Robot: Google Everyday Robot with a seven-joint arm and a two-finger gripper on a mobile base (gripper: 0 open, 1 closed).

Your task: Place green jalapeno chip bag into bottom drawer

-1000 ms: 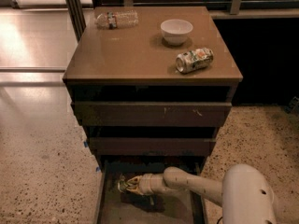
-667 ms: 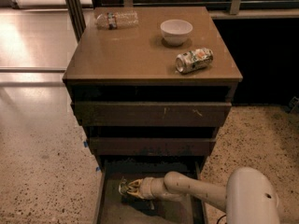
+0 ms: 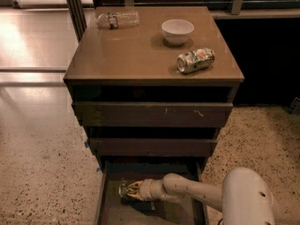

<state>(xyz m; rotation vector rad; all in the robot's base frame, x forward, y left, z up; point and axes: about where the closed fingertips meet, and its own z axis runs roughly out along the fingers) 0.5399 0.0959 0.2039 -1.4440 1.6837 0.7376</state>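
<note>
The bottom drawer (image 3: 107,205) is pulled open below the two upper drawers; its brown floor shows. My gripper (image 3: 131,190) reaches into it from the right, low over the floor at the drawer's left side. It is shut on the green jalapeno chip bag (image 3: 123,189), a small dark green crinkly bag that sticks out to the left of the fingers, at or just above the drawer floor. My white arm (image 3: 197,192) crosses the drawer and hides part of its right side.
On the cabinet top (image 3: 131,55) lie a clear plastic bottle (image 3: 117,19) at the back left, a white bowl (image 3: 177,31) and a green-white-orange can (image 3: 196,60) on its side. The two upper drawers (image 3: 150,114) are closed. Speckled floor surrounds the cabinet.
The gripper with the bag has moved slightly lower and towards the front of the drawer. Nothing on the cabinet top has moved.
</note>
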